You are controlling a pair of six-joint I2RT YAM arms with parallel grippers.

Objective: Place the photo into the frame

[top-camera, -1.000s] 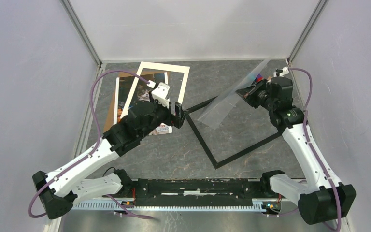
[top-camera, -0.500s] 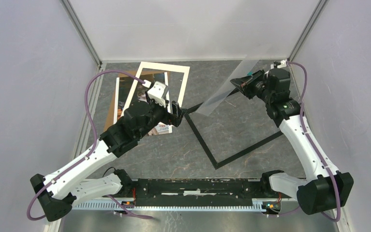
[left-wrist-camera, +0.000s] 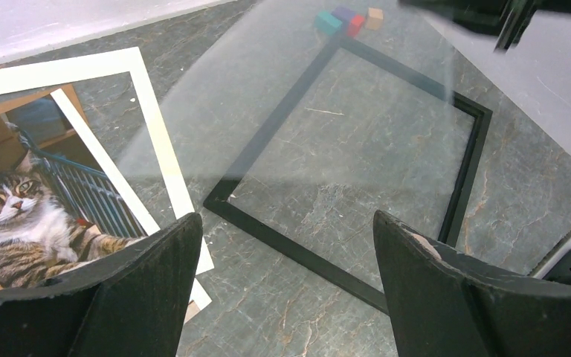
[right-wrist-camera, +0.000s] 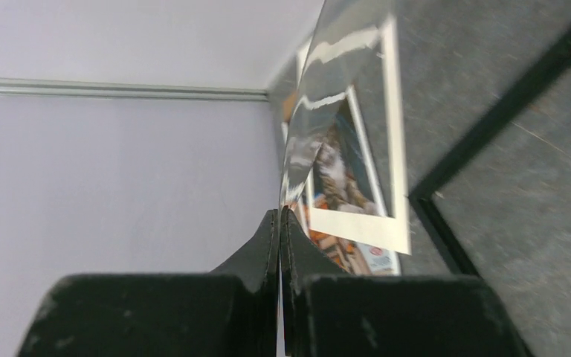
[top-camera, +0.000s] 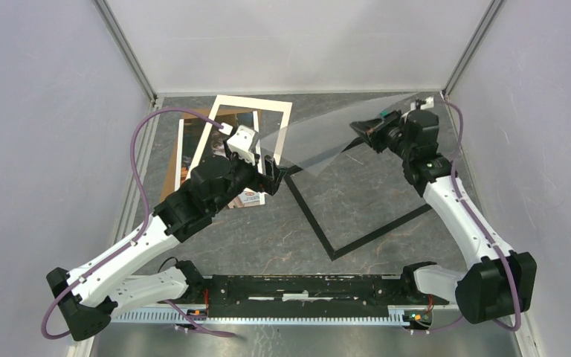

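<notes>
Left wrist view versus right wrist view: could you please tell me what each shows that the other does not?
Only the left wrist view shows the open left pincer, the far corner of the frame and coloured blocks beside it. Only the right wrist view shows the right pincer shut on the clear sheet. Both show the photo, the white mat, the frame and the sheet.

We found the frame [top-camera: 308,216] flat on the table [top-camera: 386,186], right of the photo [left-wrist-camera: 15,223], which lay under the mat [top-camera: 253,100] at the left rear. Our right gripper [top-camera: 358,126] held the clear sheet [top-camera: 320,137] above the frame's far corner.
</notes>
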